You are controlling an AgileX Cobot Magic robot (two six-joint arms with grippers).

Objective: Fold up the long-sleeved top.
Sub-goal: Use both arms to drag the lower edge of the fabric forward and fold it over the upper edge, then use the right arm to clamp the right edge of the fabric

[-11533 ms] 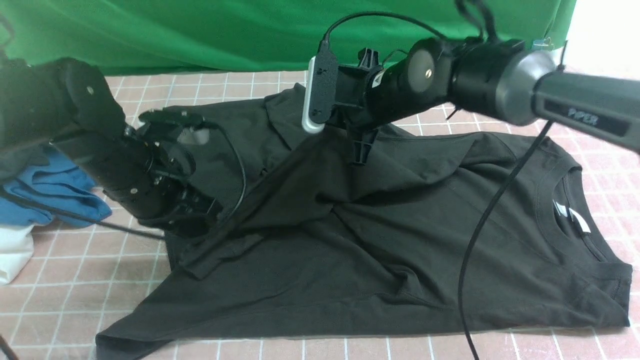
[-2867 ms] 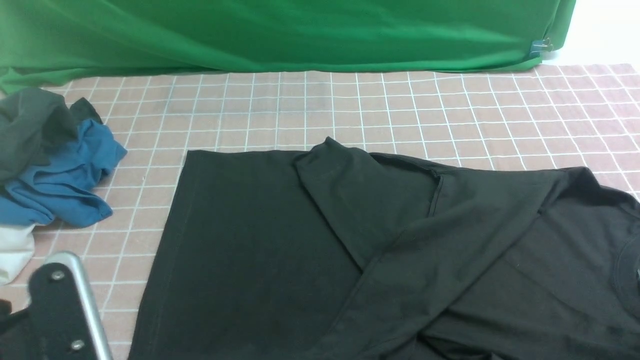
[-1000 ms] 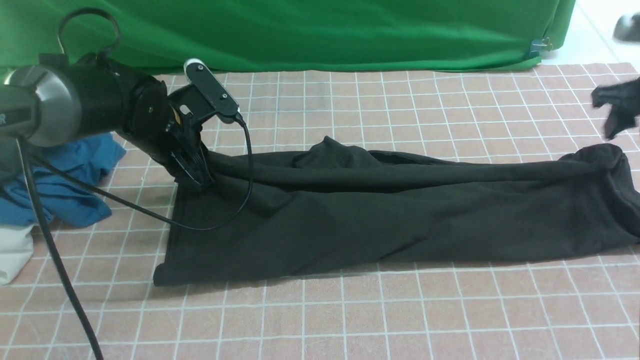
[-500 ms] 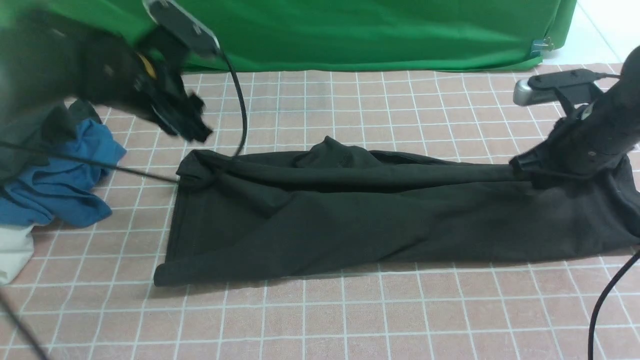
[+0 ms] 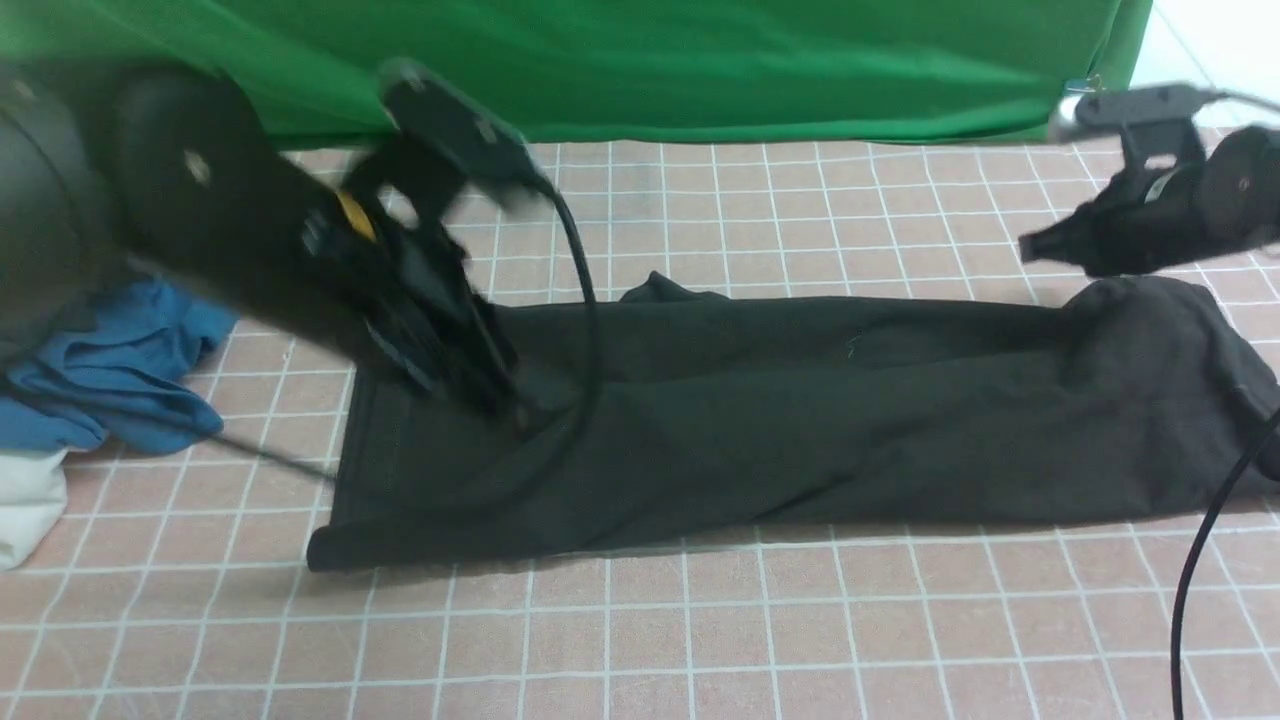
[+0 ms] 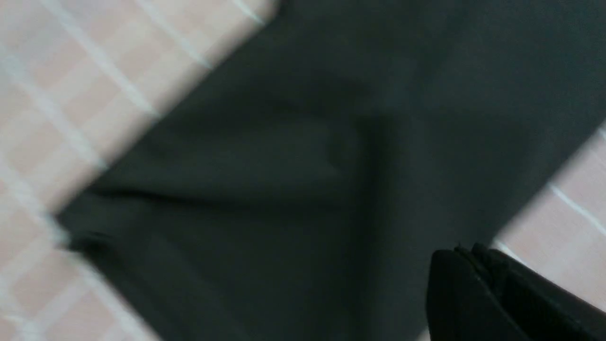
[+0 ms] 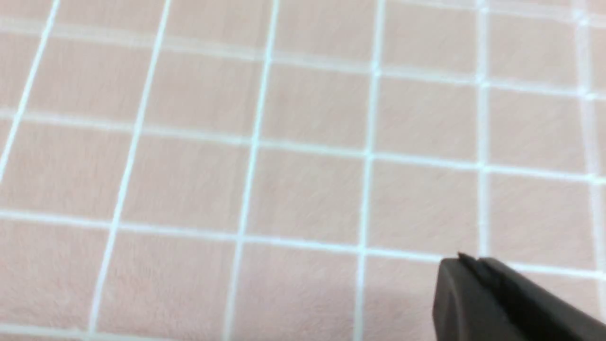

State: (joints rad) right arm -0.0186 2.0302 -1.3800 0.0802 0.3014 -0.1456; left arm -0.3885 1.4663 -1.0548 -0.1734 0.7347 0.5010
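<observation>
with the long-sleeved top (image 5: 800, 420) lying as a long band on the surface (image 5: 700, 640), left claw (image 5: 480, 385) and right claw (image 5: 1045, 248) both closed, empty; next crosswise fold needs fresh end grips

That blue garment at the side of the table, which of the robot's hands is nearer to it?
The left. The left hand is over the near end of the black top, not far from the blue garment. The right hand hovers near the top's far end.
</observation>
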